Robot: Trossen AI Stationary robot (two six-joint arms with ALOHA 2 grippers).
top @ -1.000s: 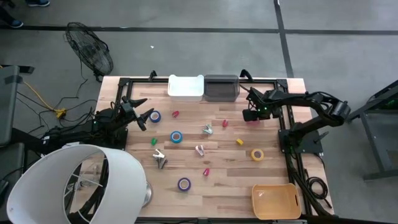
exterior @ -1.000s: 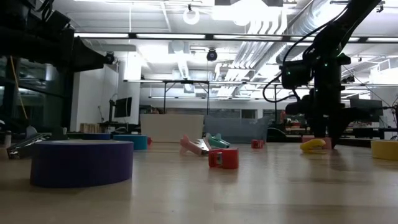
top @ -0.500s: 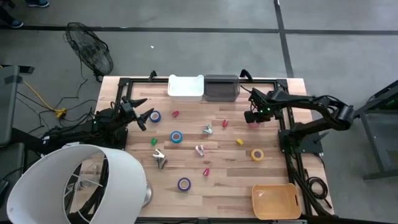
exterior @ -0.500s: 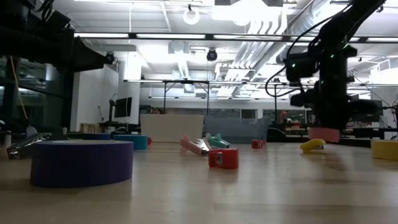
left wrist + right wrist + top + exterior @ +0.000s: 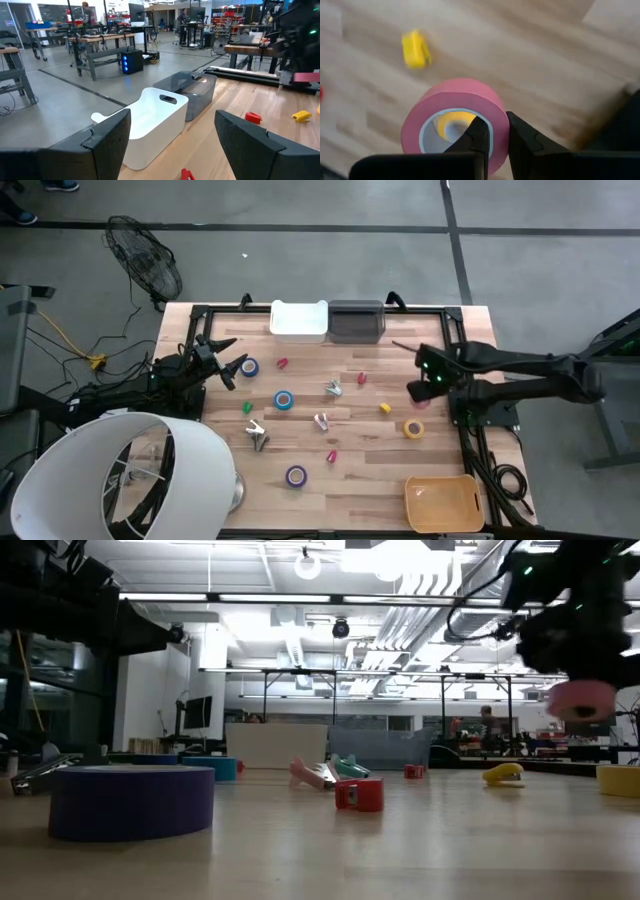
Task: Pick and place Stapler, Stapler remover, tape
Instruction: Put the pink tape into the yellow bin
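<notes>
Pink tape (image 5: 454,122) in right claw (image 5: 492,132), airborne.

Pale planked wood table (image 5: 370,430) — matt; pink tape roll (image 5: 454,120) smooth; white bin (image 5: 150,122) — glossy plastic.

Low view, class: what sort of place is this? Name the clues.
Probably a robotics lab or workshop: exposed ceiling ducts, workbenches on a bare concrete floor, and a wooden table set between robot arms.
</notes>
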